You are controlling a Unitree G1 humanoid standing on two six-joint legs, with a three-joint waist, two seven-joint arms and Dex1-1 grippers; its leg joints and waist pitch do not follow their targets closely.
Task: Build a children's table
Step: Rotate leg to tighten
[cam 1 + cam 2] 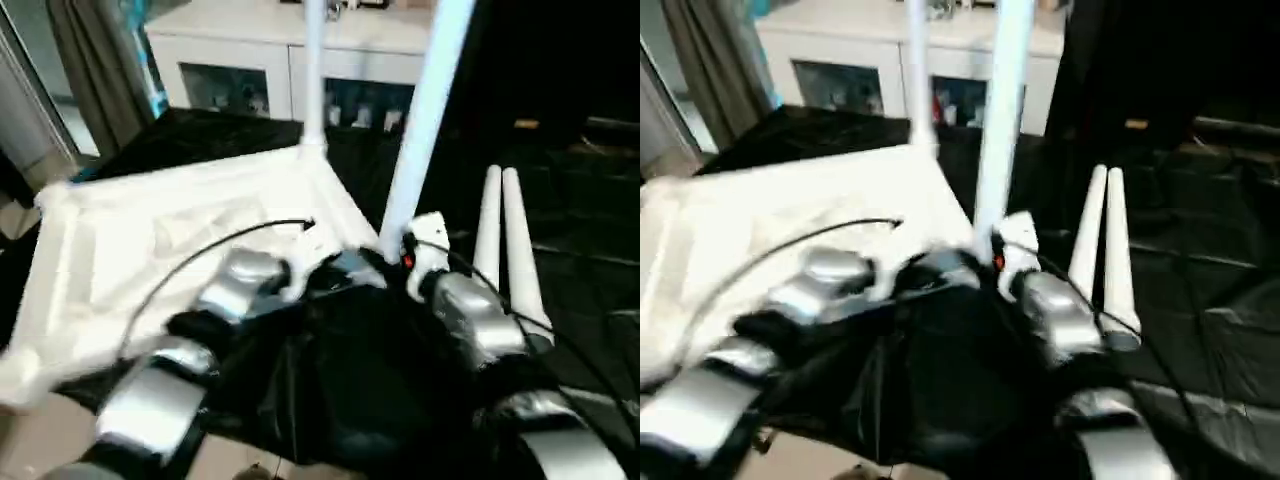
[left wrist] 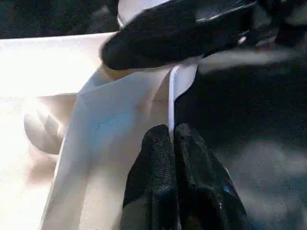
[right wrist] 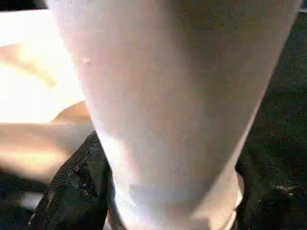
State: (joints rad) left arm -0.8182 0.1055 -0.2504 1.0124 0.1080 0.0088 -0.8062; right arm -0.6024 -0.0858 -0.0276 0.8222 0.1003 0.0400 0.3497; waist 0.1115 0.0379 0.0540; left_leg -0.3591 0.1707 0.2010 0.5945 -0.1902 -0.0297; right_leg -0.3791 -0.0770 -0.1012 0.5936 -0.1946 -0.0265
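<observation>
Black cloth (image 1: 570, 330) under white upturned tabletop (image 1: 150, 260); two legs (image 1: 425, 110) upright.

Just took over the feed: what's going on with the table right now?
The tabletop lies upside down on the black cloth. Two legs stand in its corner sockets, the far leg and the near leg. The right gripper is wrapped around the near leg's base; the left gripper pinches the tabletop's rim beside it. Two spare legs lie to the right.

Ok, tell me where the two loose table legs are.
The two loose legs lie side by side on the black cloth, on the robot's right, beyond its right forearm.
</observation>
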